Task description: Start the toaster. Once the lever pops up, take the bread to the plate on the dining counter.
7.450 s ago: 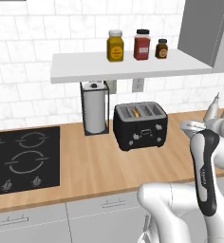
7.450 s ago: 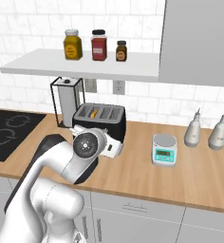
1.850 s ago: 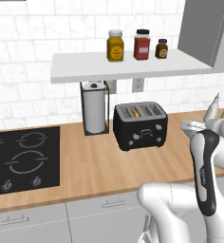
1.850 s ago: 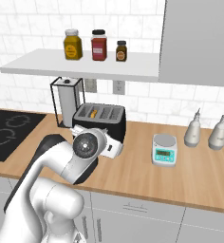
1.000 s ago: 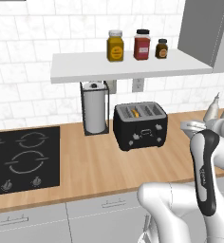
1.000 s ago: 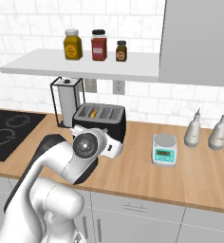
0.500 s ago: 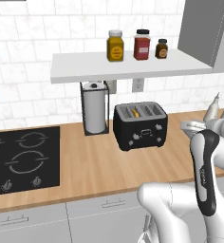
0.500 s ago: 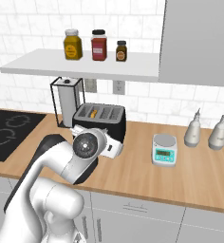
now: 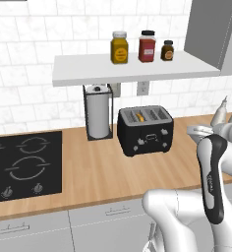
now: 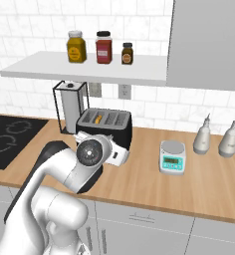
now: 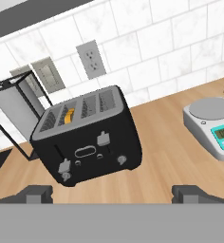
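1. Toaster (image 9: 145, 130) sits on the wood counter (image 9: 103, 172) under the white shelf (image 9: 132, 69); black box, slots up, front w/ grey controls facing the robot; paper towel stand (image 9: 98, 112) just beside it, at its 9 o'clock in the left base view.
2. Bread (image 11: 69, 115): a tan-orange bit shows in one slot near the towel-stand end; sunk low, so can't judge its full shape; seen the same way in the right base view.
3. Lever (image 11: 103, 138): small grey tab at mid-front of the toaster; sits high on the face, so I judge it's not pushed down; another grey tab (image 11: 64, 166) lower at 7 o'clock of it, pushed down, plus small round buttons (image 11: 121, 160); which tab runs which slot, can't tell.
4. Gripper (image 11: 112, 194): fingertips spread wide at the bottom of the hand view, nothing between them; pointing at the toaster front but well apart from it, no contact.
5. Arm (image 10: 72, 172): folded up close to the base, elbow high in the right base view; hand hangs short of the toaster, over the counter edge side.
6. Other stuff: digital scale (image 10: 172, 156) at 3 o'clock of the toaster in the right base view; two pale bottles (image 10: 204, 135) further along that way; three jars (image 9: 119, 47) on the shelf; hob (image 9: 19, 165) at the far 9 o'clock side.
7. Progress, my read: partway through, waiting for the pop; toaster started, bread not out, plate and dining counter not reached; steps left: wait for pop, grab slice, drive it over.
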